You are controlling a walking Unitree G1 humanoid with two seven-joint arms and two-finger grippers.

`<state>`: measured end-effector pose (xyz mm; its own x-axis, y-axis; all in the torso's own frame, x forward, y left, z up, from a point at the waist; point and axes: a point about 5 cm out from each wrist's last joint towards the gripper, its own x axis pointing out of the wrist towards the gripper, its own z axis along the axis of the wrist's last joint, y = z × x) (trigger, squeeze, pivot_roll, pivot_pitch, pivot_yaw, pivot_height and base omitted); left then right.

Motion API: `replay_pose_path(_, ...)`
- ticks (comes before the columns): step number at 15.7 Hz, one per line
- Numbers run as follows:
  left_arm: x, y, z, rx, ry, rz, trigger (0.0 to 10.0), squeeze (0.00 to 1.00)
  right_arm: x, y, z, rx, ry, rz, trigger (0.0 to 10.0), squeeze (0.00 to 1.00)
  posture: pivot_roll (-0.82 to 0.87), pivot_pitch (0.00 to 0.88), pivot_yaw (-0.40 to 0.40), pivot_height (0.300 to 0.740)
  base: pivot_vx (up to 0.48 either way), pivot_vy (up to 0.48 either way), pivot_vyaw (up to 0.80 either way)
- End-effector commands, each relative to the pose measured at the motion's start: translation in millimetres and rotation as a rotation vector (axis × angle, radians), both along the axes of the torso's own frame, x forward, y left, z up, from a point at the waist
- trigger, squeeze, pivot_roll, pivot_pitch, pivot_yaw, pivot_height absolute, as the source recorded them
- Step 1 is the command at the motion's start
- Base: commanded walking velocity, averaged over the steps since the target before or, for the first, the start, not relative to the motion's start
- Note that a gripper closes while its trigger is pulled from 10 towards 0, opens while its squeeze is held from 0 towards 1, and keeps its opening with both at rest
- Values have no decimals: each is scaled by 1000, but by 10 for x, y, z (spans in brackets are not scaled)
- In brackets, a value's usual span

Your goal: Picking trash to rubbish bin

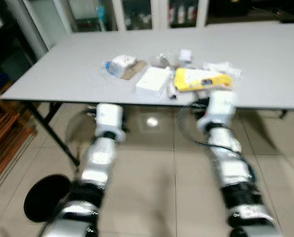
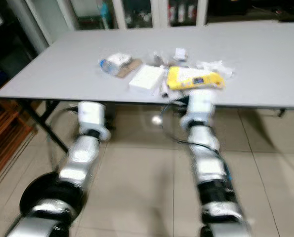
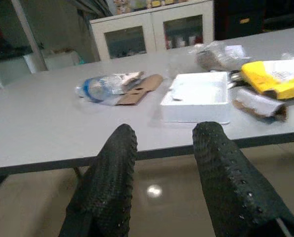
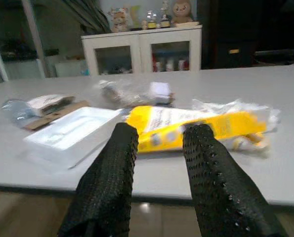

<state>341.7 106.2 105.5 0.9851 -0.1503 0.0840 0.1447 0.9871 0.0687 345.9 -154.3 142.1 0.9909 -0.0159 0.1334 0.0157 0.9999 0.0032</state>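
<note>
Trash (image 1: pixel 186 76) on table edge (image 1: pixel 63 74) — just beyond right pincer (image 4: pixel 159 136), open

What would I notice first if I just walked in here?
The bright yellow packet near the grey table's front edge, in a little heap of trash beside a white box and a crushed bottle. Then the two silver arms reaching towards it, the right pincer open and aimed at the packet.

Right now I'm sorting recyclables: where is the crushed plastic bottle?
The crushed plastic bottle lies at the left end of the trash cluster on the grey table, on a brown cardboard scrap, left of the white box.
</note>
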Motion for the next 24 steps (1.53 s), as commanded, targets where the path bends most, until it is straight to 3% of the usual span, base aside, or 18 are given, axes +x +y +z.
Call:
replay_pose_path(1, 31, 145, 23, 21, -2, 39, 10000, 0, 14, 139, 39, 13, -13, 35, 10000, 0, -8, 0, 99, 740, 371, 0, 0)
replay_pose_path(7, 38, 151, 33, 22, -3, 43, 10000, 0, 23, 136, 42, 15, -5, 39, 10000, 0, -4, 0, 98, 740, 377, 0, 0)
replay_pose_path(12, 38, 159, 36, 25, -3, 43, 10000, 0, 22, 142, 53, 17, -9, 41, 10000, 0, -2, 0, 97, 740, 360, 0, -771)
replay_pose_path(24, 31, 142, 59, 20, -21, 36, 10000, 0, 16, 133, 52, 11, -14, 36, 10000, 0, 0, 0, 97, 740, 265, 0, 0)
